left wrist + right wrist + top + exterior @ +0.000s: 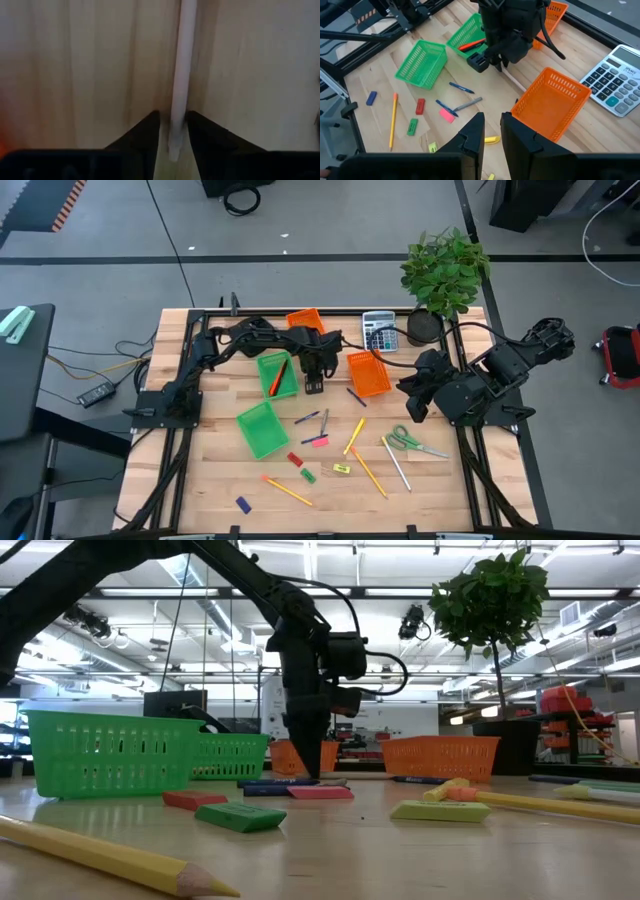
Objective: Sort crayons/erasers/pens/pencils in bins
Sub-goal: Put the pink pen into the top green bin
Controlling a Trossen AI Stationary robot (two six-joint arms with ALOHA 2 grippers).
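Note:
My left gripper (315,383) stands fingers-down on the table between a green bin (277,376) and an orange bin (368,373), part open around a pale white stick (181,65) that lies on the wood. The stick also shows in the right wrist view (514,81). A red pen (275,374) lies in that green bin. A second green bin (258,428) and a second orange bin (306,320) stand nearby. Pens (310,420), yellow pencils (355,435) and erasers (295,459) lie scattered on the near half. My right gripper (492,132) hovers at the right, narrowly open and empty. My left gripper has the white stick between its two fingers (200,132), close to the stick's one end (174,145). The fingers come from above, pointing down, and lie across the stick. The stick lies flat on the table, its long part running away from the fingers.
A grey calculator (378,332) and a potted plant (443,268) stand at the far right. Green-handled scissors (408,442) and a grey stick (397,465) lie at the right. A blue eraser (243,504) lies near the front edge.

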